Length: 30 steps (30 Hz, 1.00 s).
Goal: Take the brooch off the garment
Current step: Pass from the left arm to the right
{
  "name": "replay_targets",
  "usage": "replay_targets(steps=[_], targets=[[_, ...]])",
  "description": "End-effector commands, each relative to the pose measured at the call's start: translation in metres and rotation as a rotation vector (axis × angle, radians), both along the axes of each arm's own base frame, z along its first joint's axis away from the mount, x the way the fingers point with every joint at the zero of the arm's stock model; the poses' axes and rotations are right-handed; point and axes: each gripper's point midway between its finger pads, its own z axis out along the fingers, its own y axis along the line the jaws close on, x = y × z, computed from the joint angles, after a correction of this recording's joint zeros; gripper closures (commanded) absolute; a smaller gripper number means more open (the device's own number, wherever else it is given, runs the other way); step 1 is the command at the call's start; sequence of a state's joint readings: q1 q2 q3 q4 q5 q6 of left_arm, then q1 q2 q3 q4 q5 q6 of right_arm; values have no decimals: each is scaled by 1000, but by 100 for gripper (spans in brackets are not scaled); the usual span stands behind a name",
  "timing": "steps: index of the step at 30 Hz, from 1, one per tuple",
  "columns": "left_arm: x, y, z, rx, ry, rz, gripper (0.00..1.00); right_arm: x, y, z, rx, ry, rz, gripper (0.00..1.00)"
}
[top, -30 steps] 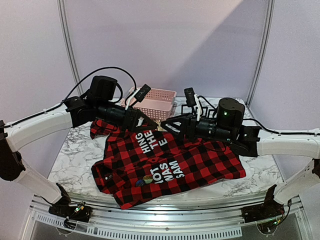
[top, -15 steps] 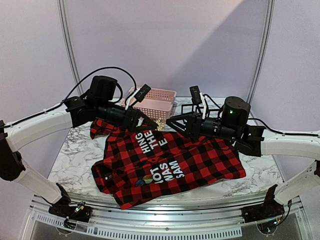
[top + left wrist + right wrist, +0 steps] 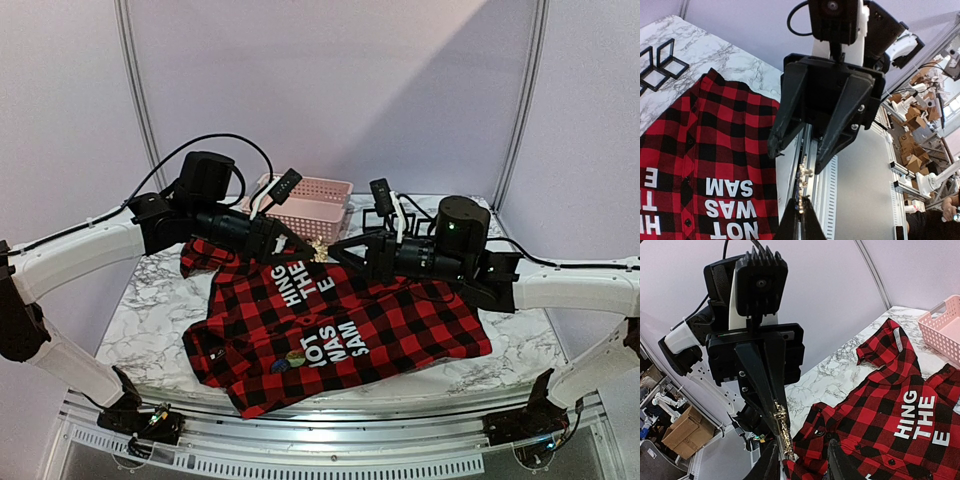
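Above garment point(image 3: 400, 320), we hold gold brooch point(image 3: 782, 427) pinched in left gripper point(image 3: 801, 214); right gripper point(image 3: 802, 463) parted around it, seemingly for handover.

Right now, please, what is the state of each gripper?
Left gripper: shut on the gold brooch.
Right gripper: open, holding nothing.
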<state>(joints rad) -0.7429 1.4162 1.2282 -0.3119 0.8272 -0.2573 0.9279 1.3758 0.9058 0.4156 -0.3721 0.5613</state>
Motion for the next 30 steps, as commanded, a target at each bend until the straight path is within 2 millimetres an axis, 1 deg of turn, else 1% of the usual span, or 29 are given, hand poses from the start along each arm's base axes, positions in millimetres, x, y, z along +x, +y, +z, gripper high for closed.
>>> replay_targets(steps=[1, 8, 24, 30], targets=[[3, -2, 5, -13, -8, -10, 100, 3, 2, 6, 8, -4, 2, 71], [2, -3, 5, -17, -6, -17, 100, 5, 4, 6, 5, -4, 5, 77], [0, -3, 5, -20, -1, -29, 100, 4, 5, 8, 11, -9, 14, 86], [1, -4, 4, -17, 0, -25, 100, 3, 4, 8, 15, -13, 16, 98]])
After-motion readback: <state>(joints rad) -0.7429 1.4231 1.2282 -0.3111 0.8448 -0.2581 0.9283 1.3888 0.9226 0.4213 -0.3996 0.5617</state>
